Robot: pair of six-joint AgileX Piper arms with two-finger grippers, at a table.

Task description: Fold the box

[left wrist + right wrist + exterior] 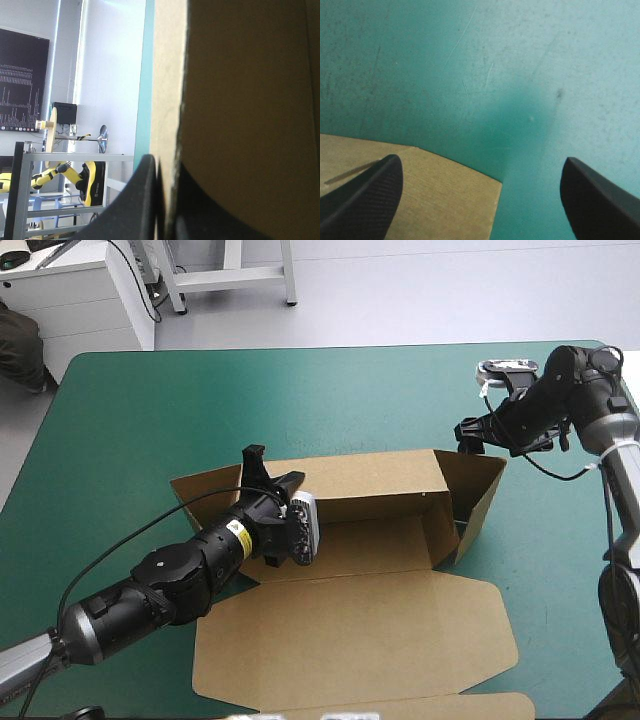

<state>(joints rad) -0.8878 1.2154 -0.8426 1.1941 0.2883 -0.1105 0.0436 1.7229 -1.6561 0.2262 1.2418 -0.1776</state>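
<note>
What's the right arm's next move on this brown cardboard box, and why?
Probably lower the open right gripper onto the raised right end wall of the brown cardboard box and close. The left gripper is shut on its left end; the right holds nothing.

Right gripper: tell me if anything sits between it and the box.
Nothing visible does. The right gripper hangs open over the teal-green cover, just beyond the raised right end of the box. In the right wrist view, one finger overlaps a corner of the board. Only bare cover lies between them.
</note>
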